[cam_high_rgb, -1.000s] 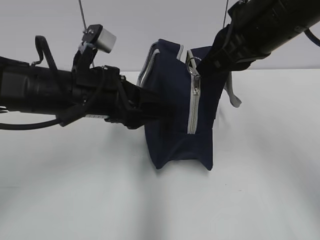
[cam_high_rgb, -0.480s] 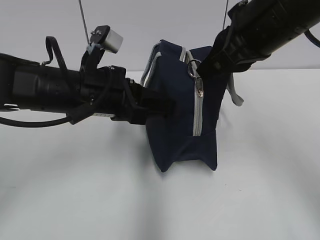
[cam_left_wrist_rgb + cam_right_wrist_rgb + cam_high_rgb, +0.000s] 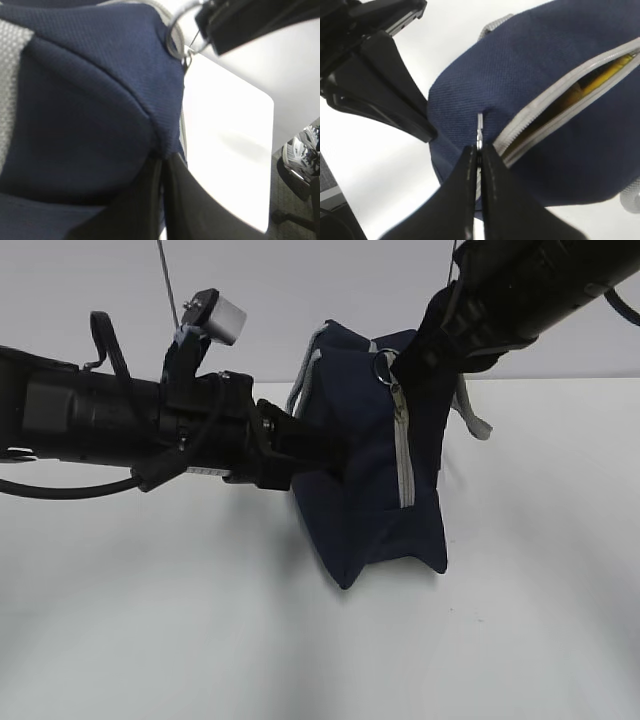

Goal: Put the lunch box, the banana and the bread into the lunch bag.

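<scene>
Tilted since earlier, woven navy lunch bag [image 3: 365, 490], seemingly pinched.

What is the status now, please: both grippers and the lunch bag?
Left gripper shut, pinching lunch bag fabric. Right gripper shut on zipper pull. Zipper partly open, something yellow inside. Nothing in the way.

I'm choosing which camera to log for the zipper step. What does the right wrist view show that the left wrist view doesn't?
Only the right wrist view shows the zipper gap with something yellow inside, and the right gripper shut on the zipper pull. Both wrist views show the left gripper pinching the fabric, a metal ring, and the table edge. Both show the navy lunch bag.
</scene>
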Controlling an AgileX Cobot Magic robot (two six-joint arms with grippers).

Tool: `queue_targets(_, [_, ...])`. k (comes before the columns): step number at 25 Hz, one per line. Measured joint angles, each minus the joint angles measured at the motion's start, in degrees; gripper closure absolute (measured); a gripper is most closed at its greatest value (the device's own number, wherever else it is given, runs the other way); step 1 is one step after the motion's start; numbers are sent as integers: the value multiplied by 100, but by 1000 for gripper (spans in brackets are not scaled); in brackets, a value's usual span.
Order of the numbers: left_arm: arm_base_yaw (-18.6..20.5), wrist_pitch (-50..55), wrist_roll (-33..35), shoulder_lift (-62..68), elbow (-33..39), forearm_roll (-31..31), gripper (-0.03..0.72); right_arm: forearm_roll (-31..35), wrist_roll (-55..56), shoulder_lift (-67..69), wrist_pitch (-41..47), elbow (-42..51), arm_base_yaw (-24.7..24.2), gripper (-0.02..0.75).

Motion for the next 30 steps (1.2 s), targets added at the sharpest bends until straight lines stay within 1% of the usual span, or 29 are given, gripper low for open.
queue_targets(9, [0, 0, -729, 0, -17, 850, 692, -108, 0, 0, 20, -521, 0, 754])
queue_targets(15, [0, 18, -1068, 0, -51, 1396, 692, -185, -7, 65, -232, -574, 0, 754])
queue_targets(20, [0, 23, -1438, 0, -27, 1950, 692, -131, -494, 386, -250, -601, 0, 754])
queue_targets(24, [0, 34, -1814, 0, -16, 2369, 692, 129, -1094, 593, -239, -633, 0, 754])
queue_targets(26, [0, 66, -1931, -12, -16, 2473, 692, 259, -1312, 671, -239, -680, 0, 754])
queue_targets(30, [0, 151, -1986, -65, -15, 2606, 692, 338, -1402, 898, -450, -770, 0, 754])
